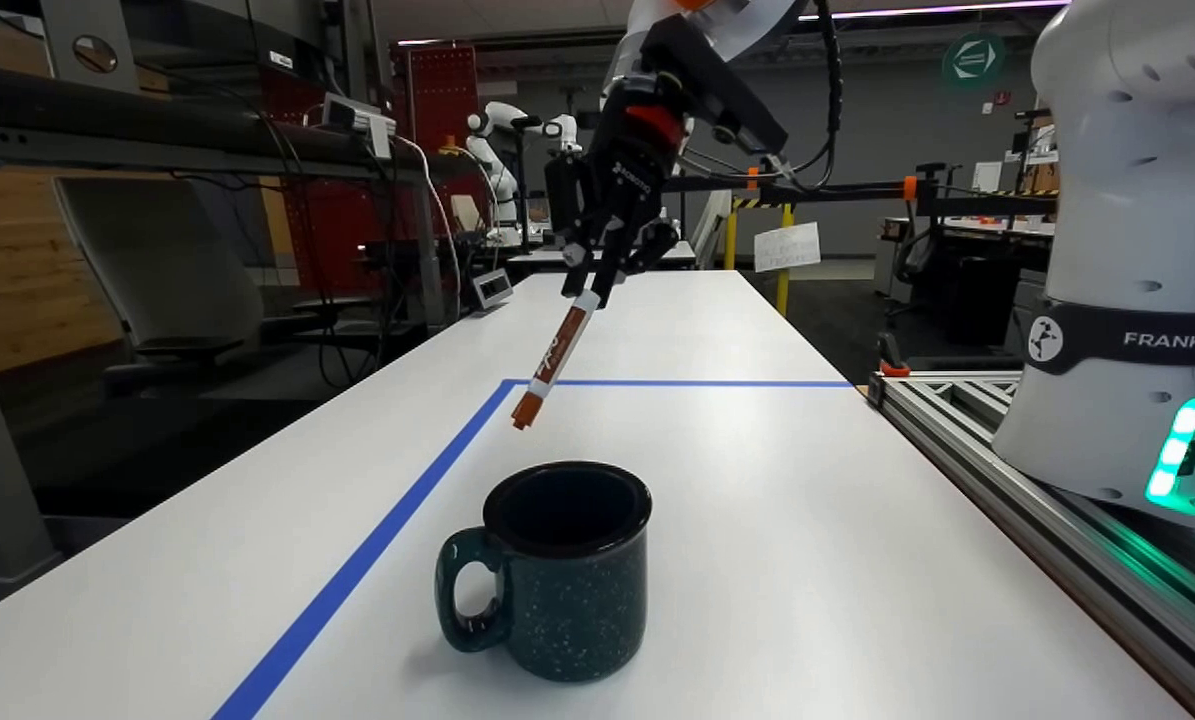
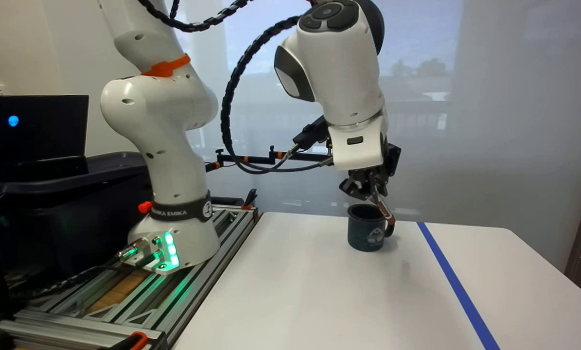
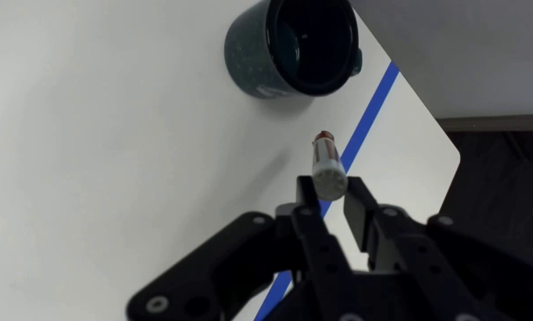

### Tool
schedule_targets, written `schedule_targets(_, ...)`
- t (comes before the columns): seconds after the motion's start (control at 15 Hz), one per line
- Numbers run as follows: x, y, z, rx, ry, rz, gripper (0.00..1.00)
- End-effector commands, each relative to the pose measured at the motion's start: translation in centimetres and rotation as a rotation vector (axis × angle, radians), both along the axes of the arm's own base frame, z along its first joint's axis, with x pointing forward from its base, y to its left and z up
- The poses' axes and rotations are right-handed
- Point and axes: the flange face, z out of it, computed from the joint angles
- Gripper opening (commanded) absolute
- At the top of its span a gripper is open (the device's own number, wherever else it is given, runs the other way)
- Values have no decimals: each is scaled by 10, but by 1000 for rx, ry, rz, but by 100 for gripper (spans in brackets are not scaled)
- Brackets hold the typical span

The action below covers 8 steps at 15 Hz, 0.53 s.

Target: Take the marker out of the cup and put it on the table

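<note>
The gripper (image 1: 587,290) is shut on the white end of the marker (image 1: 559,345), which slants down with its brown cap lowest, in the air above the white table (image 1: 777,520). In the wrist view the marker (image 3: 325,151) sits between the two fingertips (image 3: 329,185), outside the cup (image 3: 255,58). The dark speckled cup (image 1: 577,610) stands upright on the table, its handle to one side. In an exterior view the marker (image 2: 385,211) overlaps the handle side of the cup (image 2: 360,234), and the gripper (image 2: 375,192) is above the rim.
Blue tape (image 1: 387,540) runs along the table, with a cross line (image 1: 687,383) farther back. The robot base (image 2: 173,238) stands on a grey railed bench (image 2: 212,260) beside the table. In the wrist view a rounded table corner (image 3: 456,154) shows beyond the tape.
</note>
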Motion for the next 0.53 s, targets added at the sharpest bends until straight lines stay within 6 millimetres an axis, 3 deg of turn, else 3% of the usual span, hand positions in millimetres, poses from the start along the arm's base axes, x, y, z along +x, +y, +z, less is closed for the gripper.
schedule_targets(0.0,1,-13,-2,-23,-51,-57,6)
schedule_targets(0.47,-4,-4,-60,-124,22,-37,6)
